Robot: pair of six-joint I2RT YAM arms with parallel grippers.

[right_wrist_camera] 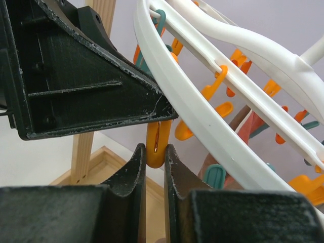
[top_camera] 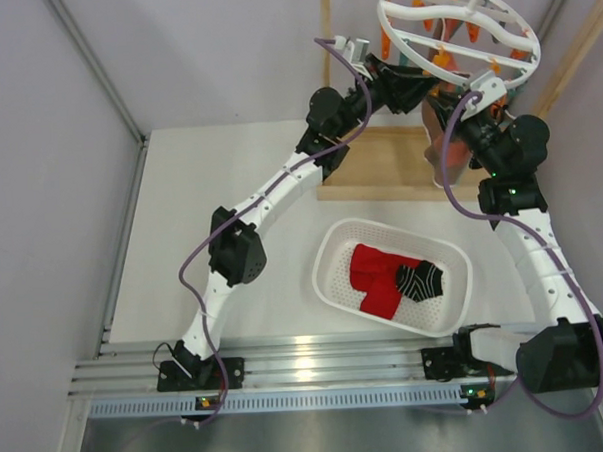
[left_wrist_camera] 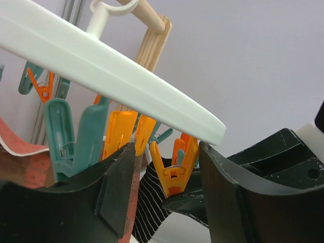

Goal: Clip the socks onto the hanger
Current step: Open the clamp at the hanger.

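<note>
Hanger ring (right_wrist_camera: 197, 121) overhead, right gripper (right_wrist_camera: 155, 152) pinches an orange clip (right_wrist_camera: 156, 137); left gripper (left_wrist_camera: 164, 174) gapes wide around the same clip (left_wrist_camera: 177, 162) beside a striped sock (left_wrist_camera: 152, 202).

Both arms are raised and stretched forward. The left arm (top_camera: 270, 192) is bent at the elbow, and the right arm (top_camera: 533, 246) rises steeply. The left end effector (left_wrist_camera: 167, 167) has its jaws wide apart. Just below it, the right end effector (right_wrist_camera: 155, 154) is pinched on an orange clip (right_wrist_camera: 155, 142).

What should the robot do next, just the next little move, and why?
Probably ease the right gripper open. It pinches an orange clip on the hanger, while the left gripper is open and the striped sock hangs beyond its fingers ungripped, so the sock seems clipped already.
</note>
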